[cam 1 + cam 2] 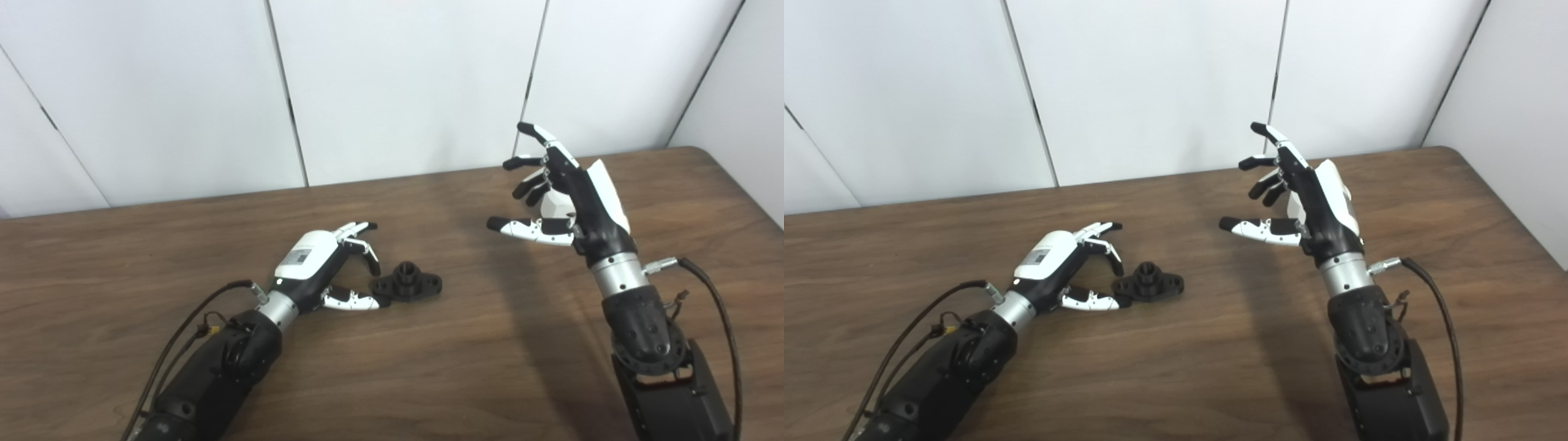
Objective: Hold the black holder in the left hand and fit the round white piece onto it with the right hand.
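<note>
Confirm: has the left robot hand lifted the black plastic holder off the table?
No, the black plastic holder lies on the wooden table beside the open left robot hand.

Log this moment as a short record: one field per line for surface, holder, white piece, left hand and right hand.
surface: brown wooden table, white wall panels behind it
holder: black holder lying flat on the table, not lifted
white piece: on the table, partly hidden behind the right hand
left hand: left hand low at the table, fingers open, fingertips at the holder's near end, no grasp closed
right hand: right hand raised above the table, fingers spread apart, away from the holder
</note>
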Robot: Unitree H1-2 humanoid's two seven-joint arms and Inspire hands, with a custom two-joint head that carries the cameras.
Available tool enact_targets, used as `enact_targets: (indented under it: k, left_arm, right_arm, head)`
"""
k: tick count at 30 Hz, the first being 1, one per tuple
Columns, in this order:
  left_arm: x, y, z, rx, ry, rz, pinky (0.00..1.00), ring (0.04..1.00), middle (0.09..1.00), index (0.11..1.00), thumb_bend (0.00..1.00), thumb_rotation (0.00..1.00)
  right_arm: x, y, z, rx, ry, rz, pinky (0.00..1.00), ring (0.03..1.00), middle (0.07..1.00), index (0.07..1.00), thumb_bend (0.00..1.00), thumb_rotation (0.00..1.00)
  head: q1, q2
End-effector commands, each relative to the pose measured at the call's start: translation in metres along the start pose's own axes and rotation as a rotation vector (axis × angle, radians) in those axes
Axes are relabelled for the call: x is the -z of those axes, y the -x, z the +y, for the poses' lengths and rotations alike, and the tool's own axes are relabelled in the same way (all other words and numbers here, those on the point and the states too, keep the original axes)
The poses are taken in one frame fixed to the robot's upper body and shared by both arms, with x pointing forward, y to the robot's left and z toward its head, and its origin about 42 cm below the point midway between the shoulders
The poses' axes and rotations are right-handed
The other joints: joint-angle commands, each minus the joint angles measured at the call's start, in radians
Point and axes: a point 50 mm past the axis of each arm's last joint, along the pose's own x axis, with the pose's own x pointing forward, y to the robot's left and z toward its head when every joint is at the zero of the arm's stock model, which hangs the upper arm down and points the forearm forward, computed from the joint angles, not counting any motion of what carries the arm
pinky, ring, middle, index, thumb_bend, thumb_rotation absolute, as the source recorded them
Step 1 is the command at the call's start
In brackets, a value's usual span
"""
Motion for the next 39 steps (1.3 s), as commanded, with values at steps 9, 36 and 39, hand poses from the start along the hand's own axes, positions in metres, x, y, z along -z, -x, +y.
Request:
enact_targets:
  k: [9, 36, 39]
  left_arm:
    - [0.0136, 0.0283, -0.0453, 0.202, -0.020, 0.099, 0.85, 0.952, 0.944, 0.545, 0.80, 0.18]
    - [0.0080, 0.0247, -0.0513, 0.165, -0.009, 0.073, 0.85, 0.954, 0.956, 0.662, 1.00, 0.32]
    - [0.0078, 0.0232, -0.0535, 0.142, -0.002, 0.069, 0.85, 0.953, 0.956, 0.665, 1.00, 0.32]
  right_arm:
    - [-0.0150, -0.0138, -0.0084, 0.039, -0.001, -0.073, 0.39, 0.501, 0.686, 0.903, 0.59, 0.17]
    - [-0.0150, -0.0171, -0.0098, 0.035, 0.004, -0.078, 0.39, 0.503, 0.690, 0.905, 0.60, 0.17]
    - [-0.0148, -0.0174, -0.0092, 0.033, 0.005, -0.079, 0.40, 0.513, 0.694, 0.906, 0.59, 0.18]
  head:
    - [0.004, 0.002]
    - [0.014, 0.006]
    - [0.015, 0.004]
